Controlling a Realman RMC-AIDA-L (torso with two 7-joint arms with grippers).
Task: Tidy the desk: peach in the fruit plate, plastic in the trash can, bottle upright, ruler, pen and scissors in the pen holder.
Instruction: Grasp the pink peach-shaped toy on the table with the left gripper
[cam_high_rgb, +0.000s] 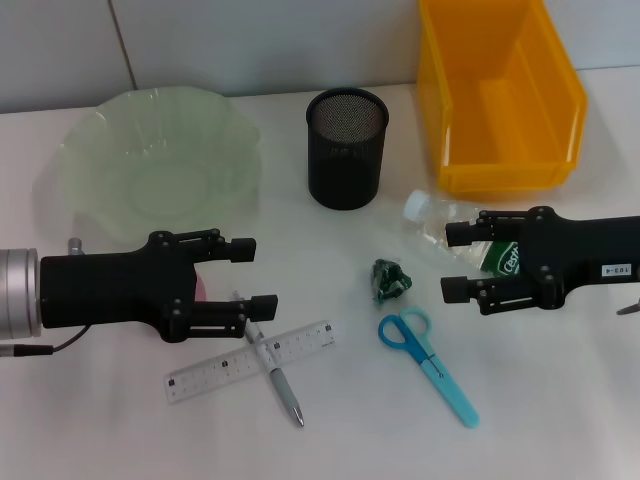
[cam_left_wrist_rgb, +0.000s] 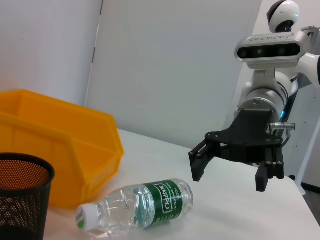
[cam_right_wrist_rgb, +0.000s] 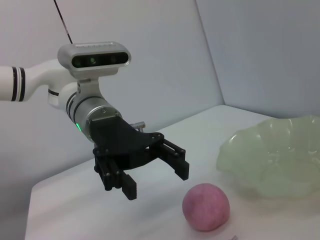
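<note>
Two tools we are seeing spread wide: left tool (cam_high_rgb: 248, 274) hovering over peach (cam_right_wrist_rgb: 205, 207), right tool (cam_high_rgb: 458, 262) hovering over lying bottle (cam_left_wrist_rgb: 137, 204).

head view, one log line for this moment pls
left claw: open over pink-red round peach | right claw: open over lying clear plastic bottle

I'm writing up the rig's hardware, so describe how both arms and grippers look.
Both grippers, left gripper and right gripper, are matte black with two blocky fingers on open linkage frames. Each mounts on a silver metal wrist ring; a thin dark cable trails from the left one. A grey camera bar sits above each wrist. The arm shells are white, and the right gripper body carries a small white label.
</note>
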